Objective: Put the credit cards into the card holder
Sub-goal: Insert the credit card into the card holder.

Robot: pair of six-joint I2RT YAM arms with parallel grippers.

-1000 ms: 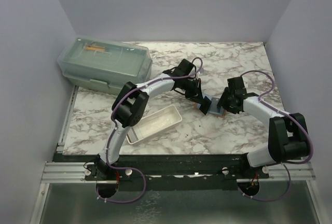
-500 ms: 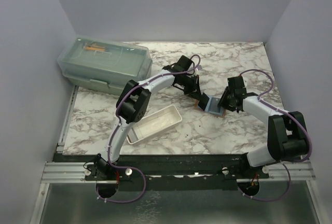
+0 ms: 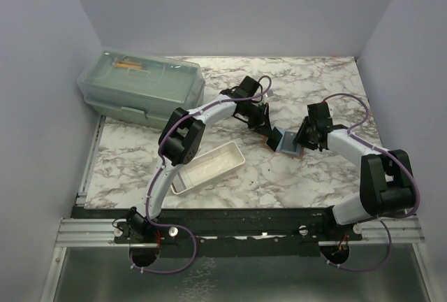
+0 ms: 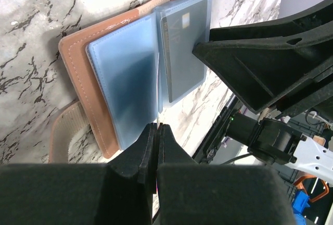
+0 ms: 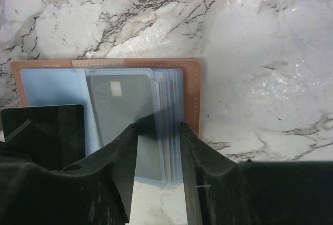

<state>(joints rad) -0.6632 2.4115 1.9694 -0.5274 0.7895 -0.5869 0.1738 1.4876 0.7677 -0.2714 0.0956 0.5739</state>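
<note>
The tan-brown card holder point(image 3: 283, 142) lies open on the marble, its blue-tinted clear sleeves fanned out. It also shows in the left wrist view point(image 4: 78, 79) and the right wrist view point(image 5: 192, 95). A grey credit card point(image 5: 117, 110) marked VIP lies on the right half among the sleeves, also in the left wrist view point(image 4: 182, 53). My left gripper point(image 4: 157, 127) is shut on a black card seen edge-on, holding it upright. My right gripper point(image 5: 158, 128) is open low over the sleeves, and one of its fingers point(image 4: 250, 63) touches the card's edge.
A long white tray point(image 3: 207, 166) sits near the left arm. A translucent lidded box point(image 3: 143, 85) stands at the back left. The holder's tan strap point(image 4: 65, 131) sticks out beside its cover. Both grippers point(image 3: 267, 133) point(image 3: 297, 140) crowd the holder.
The left wrist has shifted slightly back and left while keeping its hold. The right gripper has edged a little closer over the holder. The holder has barely moved.
</note>
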